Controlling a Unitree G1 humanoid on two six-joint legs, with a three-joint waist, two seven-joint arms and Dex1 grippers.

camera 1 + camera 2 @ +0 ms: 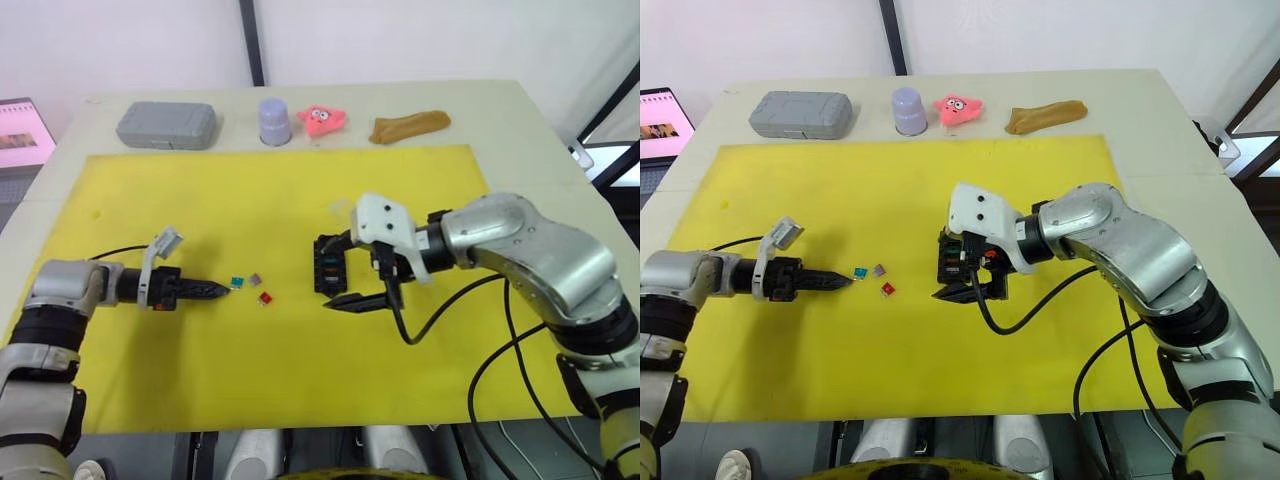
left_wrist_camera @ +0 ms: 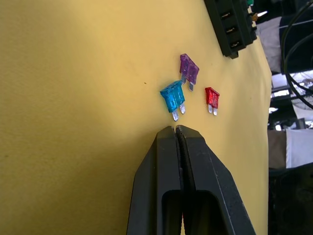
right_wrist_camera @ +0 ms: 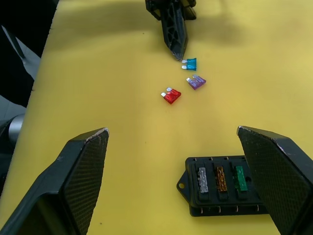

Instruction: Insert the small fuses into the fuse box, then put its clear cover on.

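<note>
The black fuse box point(image 3: 220, 188) lies mid-mat with grey, amber and green fuses seated in its slots. Three small fuses lie loose to its left: teal point(image 2: 172, 97), purple point(image 2: 189, 68) and red point(image 2: 212, 97). My left gripper point(image 1: 222, 291) is shut with nothing in it, low over the mat, its tip just short of the teal fuse's prongs. My right gripper point(image 3: 171, 130) stands wide open over the fuse box point(image 1: 328, 265), one finger on each side of it, holding nothing. The clear cover lies on the mat just beyond the fuse box, faintly visible.
The yellow mat point(image 1: 250, 190) covers most of the table. Along the far edge stand a grey case point(image 1: 167, 125), a lavender cup point(image 1: 275, 121), a pink toy point(image 1: 322, 118) and a brown object point(image 1: 410, 125). Black cables point(image 1: 450, 310) hang from my right arm.
</note>
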